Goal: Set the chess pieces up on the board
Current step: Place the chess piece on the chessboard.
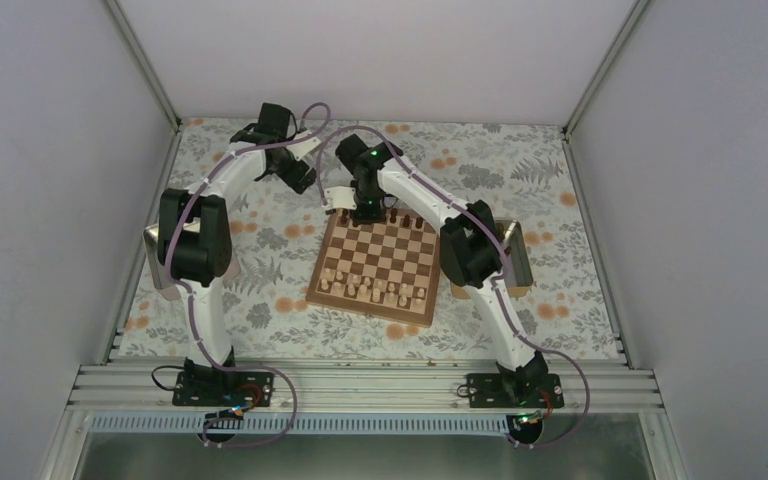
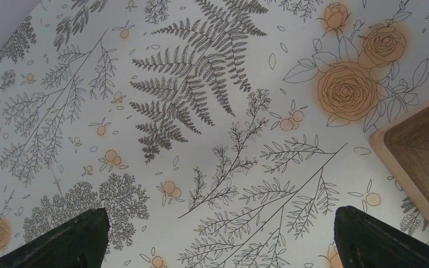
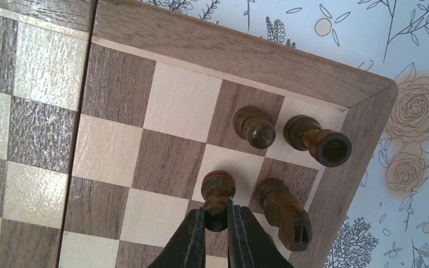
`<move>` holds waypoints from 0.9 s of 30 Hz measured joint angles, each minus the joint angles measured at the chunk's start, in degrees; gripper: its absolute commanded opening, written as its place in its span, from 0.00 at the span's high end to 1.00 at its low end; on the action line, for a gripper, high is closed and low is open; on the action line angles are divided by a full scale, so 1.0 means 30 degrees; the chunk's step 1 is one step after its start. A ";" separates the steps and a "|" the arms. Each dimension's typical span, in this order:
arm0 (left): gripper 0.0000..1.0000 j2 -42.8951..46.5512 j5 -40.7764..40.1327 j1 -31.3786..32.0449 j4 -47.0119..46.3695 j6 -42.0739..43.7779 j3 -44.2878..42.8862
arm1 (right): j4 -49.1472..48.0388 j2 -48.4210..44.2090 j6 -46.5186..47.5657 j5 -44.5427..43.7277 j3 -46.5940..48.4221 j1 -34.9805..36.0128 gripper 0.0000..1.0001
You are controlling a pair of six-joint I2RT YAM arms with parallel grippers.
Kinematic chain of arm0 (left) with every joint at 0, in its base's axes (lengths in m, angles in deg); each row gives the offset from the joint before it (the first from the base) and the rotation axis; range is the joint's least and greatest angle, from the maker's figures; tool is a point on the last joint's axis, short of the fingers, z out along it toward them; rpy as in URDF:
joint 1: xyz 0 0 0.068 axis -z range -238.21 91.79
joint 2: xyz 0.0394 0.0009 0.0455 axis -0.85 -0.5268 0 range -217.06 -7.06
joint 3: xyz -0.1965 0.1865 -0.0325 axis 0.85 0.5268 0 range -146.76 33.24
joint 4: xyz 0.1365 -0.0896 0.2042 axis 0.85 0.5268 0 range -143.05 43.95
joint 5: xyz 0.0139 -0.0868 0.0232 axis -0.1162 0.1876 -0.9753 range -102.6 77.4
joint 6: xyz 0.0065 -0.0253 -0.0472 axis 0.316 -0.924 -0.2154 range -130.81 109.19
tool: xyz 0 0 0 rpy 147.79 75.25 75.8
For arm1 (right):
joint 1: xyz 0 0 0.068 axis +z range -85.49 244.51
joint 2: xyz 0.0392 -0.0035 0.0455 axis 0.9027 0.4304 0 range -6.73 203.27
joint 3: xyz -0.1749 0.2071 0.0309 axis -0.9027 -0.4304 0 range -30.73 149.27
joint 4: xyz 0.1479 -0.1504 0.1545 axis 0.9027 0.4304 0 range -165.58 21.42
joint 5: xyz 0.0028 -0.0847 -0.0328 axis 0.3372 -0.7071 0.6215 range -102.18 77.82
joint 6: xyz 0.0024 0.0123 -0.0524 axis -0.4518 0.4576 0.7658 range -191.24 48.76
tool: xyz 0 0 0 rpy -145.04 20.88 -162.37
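The board point(image 1: 380, 262) lies mid-table, with pale chessmen along its near rows and a few dark chess pieces point(image 1: 401, 218) on the far rows. My right gripper point(image 3: 217, 209) is shut on the head of a dark pawn point(image 3: 218, 187), whose base is on or just above a light square near the board's corner point(image 3: 368, 106). Next to it stand a dark pawn point(image 3: 255, 125), a rook point(image 3: 318, 140) and a knight point(image 3: 285, 209). My left gripper point(image 2: 220, 223) hangs open and empty over the floral cloth, just left of the board's corner point(image 2: 419, 151).
A tan-rimmed tray point(image 1: 518, 262) sits right of the board, partly behind the right arm. Another container edge point(image 1: 152, 262) shows behind the left arm. Grey walls enclose the floral cloth point(image 1: 520, 170) on three sides.
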 measured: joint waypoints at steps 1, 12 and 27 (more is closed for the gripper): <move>0.00 0.0000 0.0007 0.0000 0.0000 0.0007 0.0000 | 0.0000 0.0007 0.0000 -0.0007 0.0000 0.0000 0.91; 0.00 0.0000 0.0051 0.0036 0.0000 0.0007 0.0000 | -0.0044 0.0036 0.0058 -0.0036 0.0000 0.0000 0.88; 0.00 0.0000 0.0058 0.0124 0.0036 0.0080 0.0000 | -0.0240 0.0036 0.0066 -0.0051 -0.0007 0.0000 0.81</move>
